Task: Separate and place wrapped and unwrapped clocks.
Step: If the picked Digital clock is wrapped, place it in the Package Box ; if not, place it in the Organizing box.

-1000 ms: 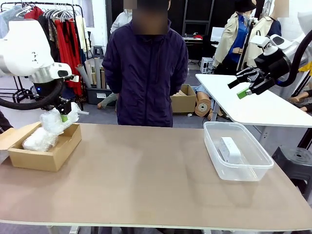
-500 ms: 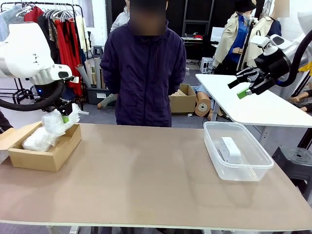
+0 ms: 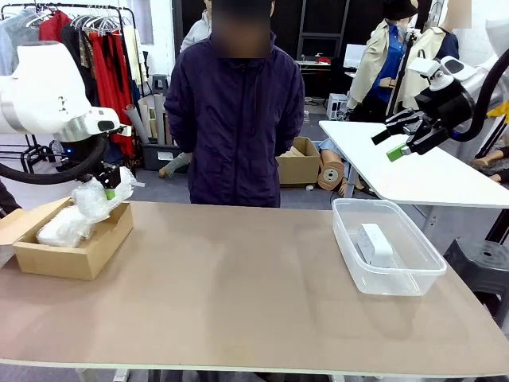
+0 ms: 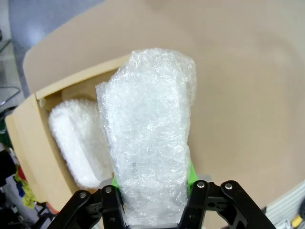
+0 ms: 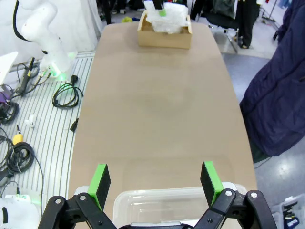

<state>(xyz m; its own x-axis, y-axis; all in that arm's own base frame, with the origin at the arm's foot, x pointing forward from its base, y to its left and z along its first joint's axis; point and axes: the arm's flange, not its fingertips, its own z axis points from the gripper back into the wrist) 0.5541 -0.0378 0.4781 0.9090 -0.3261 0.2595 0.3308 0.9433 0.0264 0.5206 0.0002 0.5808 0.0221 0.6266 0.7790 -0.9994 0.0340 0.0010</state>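
Observation:
My left gripper (image 3: 108, 189) is shut on a bubble-wrapped clock (image 3: 94, 200), held over the right end of the brown cardboard box (image 3: 75, 259). A second wrapped clock (image 3: 62, 227) lies inside that box. The left wrist view looks down the held bundle (image 4: 150, 143) clamped between the pads of the left gripper (image 4: 152, 205), with the other bundle (image 4: 78, 143) below it in the box (image 4: 28, 143). The bare white clock (image 3: 375, 243) lies in the clear tub (image 3: 350, 263). My right gripper (image 3: 398, 143) hangs open and empty, high above the tub (image 5: 167, 200).
A person in a dark jacket (image 3: 235, 119) stands at the far edge of the table (image 3: 238, 294), arms down. A white table (image 3: 413, 171) stands behind at the right. The tabletop between box and tub is bare.
The left gripper and its wrapped clock have drifted slightly to the right over the box. The right arm has not moved.

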